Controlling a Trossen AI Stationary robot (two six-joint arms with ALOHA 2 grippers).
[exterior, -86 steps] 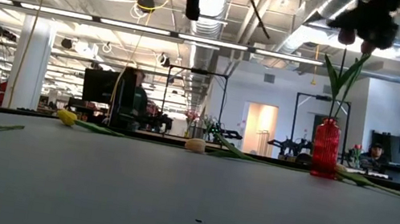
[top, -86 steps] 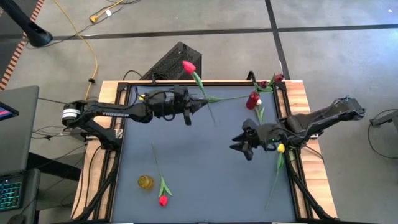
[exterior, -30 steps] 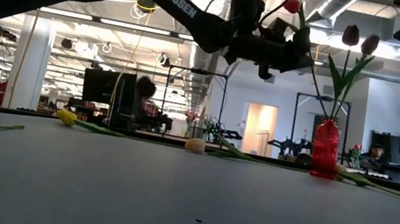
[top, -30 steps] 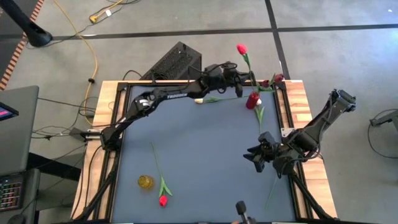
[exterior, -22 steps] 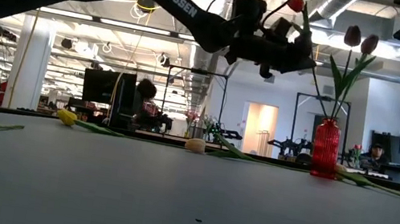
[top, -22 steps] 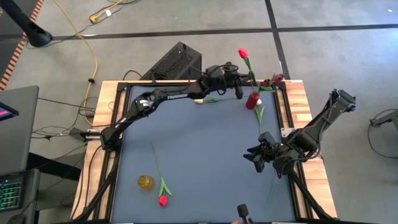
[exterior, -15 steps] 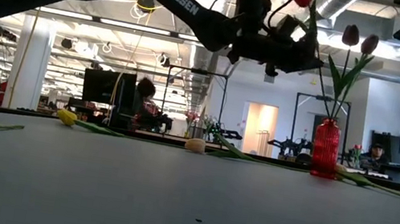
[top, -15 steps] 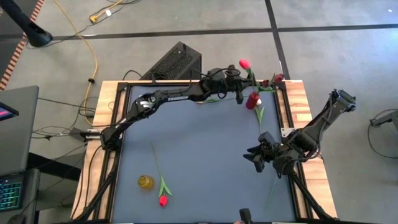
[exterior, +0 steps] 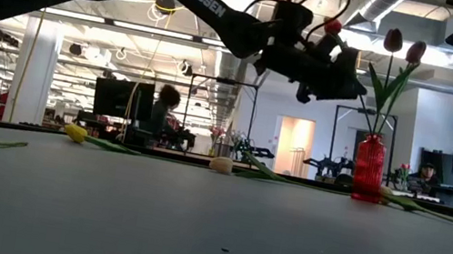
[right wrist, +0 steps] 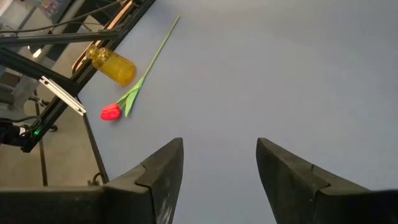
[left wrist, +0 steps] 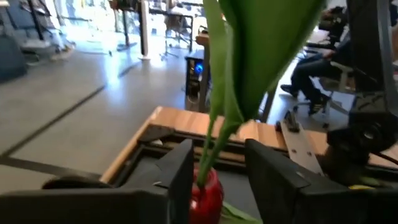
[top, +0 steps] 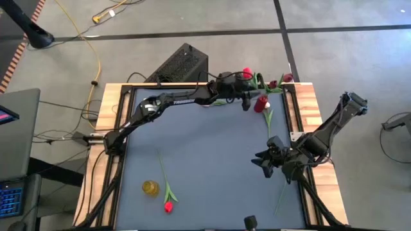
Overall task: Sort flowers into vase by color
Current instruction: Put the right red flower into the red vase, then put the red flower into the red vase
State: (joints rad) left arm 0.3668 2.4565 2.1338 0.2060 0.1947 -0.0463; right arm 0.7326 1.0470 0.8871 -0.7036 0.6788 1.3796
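Left gripper (top: 247,99) sat high over the bench's (top: 205,160) far right corner, right beside the red vase (top: 260,103), jaws opening around the stem of a red tulip (top: 246,72). The stem (left wrist: 214,134) ran down between the fingers (left wrist: 180,177) toward the vase mouth; couldn't tell whether the tip was inside. Vase already carried two dark red tulips (exterior: 403,44). Right gripper (top: 262,158) hovered over the bench's right side, jaws spread, nothing in them. Another red tulip (top: 168,206) lay at the near left beside the yellow vase (top: 149,187). A yellow tulip (exterior: 75,132) and a white one (exterior: 220,164) lay flat on the bench.
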